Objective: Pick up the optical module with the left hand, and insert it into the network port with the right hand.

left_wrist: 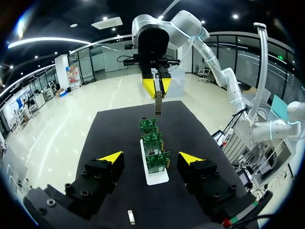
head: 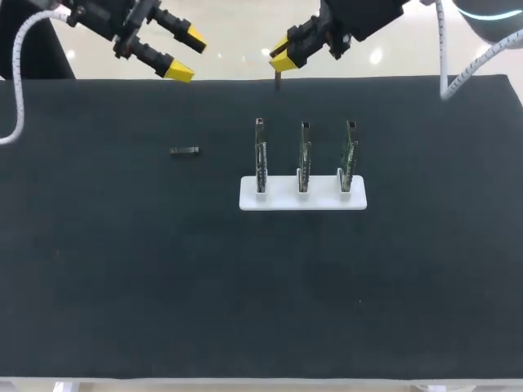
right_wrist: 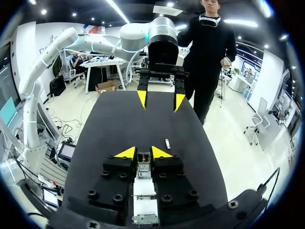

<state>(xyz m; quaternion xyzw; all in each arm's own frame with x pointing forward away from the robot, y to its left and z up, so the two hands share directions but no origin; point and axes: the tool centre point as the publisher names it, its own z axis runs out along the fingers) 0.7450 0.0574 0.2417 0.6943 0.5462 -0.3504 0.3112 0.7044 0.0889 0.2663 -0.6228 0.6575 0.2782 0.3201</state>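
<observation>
head view shows the small dark stick-shaped optical module lying flat on the black table top, off to the left of the white plastic stand that holds three green circuit boards standing up in a row. the left claw hangs over the far edge of the table, well away from the module, with its two yellow fingers spread wide and nothing between them. the right claw hangs over the far edge too, behind the boards, and its fingers are pinched on a thin dark piece that hangs down from them; it may be another module, but i cannot be sure. the module on the table looks light, hard and stiff, so it should not bend, but it is tiny, low and smooth, so it could slip or twist. i think the best hold is across its two long sides near the middle, so one end sticks out free for the other claw. the boards look thin and easy to break, so the push should be soft.
</observation>
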